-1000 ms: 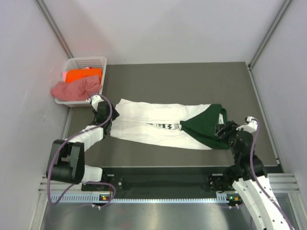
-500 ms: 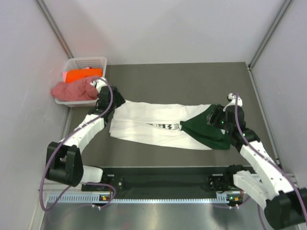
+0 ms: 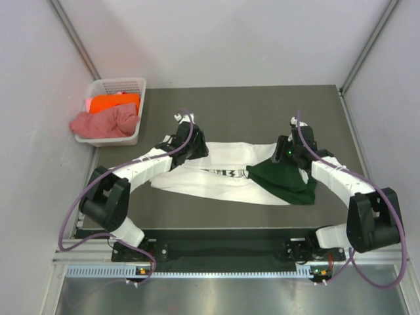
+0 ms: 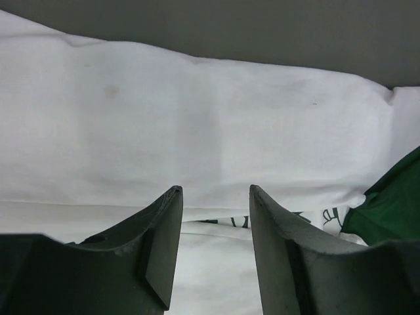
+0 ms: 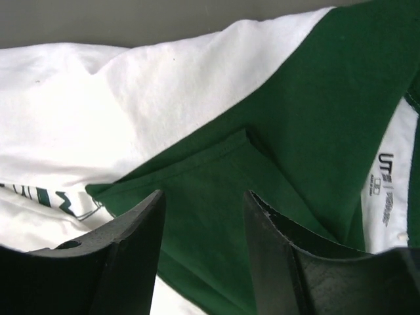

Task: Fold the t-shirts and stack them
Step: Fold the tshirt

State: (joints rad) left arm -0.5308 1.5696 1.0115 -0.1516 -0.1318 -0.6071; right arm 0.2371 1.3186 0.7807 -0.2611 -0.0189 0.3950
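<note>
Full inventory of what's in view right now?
printed t-shirt: 1, white with dark green, spread across mid-table
orange t-shirt: 1, bright orange, in the basket
pink t-shirt: 1, dusty pink, draped over the basket's near edge
basket: 1, white lattice, at the table's far-left corner
table: 1, dark grey
left gripper: 1, dark, open over the shirt's white part
right gripper: 1, dark, open over the green part
</note>
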